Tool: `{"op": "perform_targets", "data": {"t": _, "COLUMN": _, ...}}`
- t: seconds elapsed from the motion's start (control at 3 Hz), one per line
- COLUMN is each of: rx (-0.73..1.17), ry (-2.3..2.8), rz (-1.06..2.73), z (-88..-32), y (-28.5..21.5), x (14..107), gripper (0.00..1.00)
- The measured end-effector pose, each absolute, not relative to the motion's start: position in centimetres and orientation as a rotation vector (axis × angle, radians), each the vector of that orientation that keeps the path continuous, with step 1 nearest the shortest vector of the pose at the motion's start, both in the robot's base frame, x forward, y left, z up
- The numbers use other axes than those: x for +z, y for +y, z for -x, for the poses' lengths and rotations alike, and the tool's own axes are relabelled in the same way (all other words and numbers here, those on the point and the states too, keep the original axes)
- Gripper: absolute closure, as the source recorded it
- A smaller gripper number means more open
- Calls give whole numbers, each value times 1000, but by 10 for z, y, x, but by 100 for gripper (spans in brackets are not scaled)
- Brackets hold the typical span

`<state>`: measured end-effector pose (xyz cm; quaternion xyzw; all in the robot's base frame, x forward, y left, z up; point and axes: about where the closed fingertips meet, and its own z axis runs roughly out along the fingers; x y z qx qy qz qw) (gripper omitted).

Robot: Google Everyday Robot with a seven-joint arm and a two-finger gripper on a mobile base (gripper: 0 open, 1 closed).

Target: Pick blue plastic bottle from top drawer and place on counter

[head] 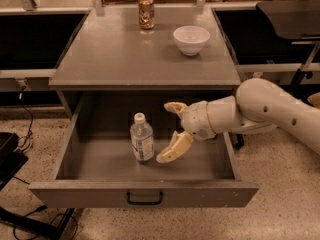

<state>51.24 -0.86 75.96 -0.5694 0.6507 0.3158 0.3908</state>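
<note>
The blue plastic bottle stands upright in the open top drawer, left of centre, white cap up. My gripper is inside the drawer just to the right of the bottle, open, with one finger behind and one finger in front; the front fingertip is close to the bottle's base. Nothing is held. The grey counter lies above the drawer.
A copper-patterned can stands at the back of the counter and a white bowl to its right. My white arm reaches in from the right. Black cables and gear lie on the floor at left.
</note>
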Motion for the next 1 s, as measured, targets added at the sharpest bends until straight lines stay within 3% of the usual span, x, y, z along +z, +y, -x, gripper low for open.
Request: {"op": "perform_targets", "data": {"t": 1.0, "rx": 999, "ry": 1500, "rz": 1383, "z": -537, "y": 32, "x": 698, "gripper": 0}}
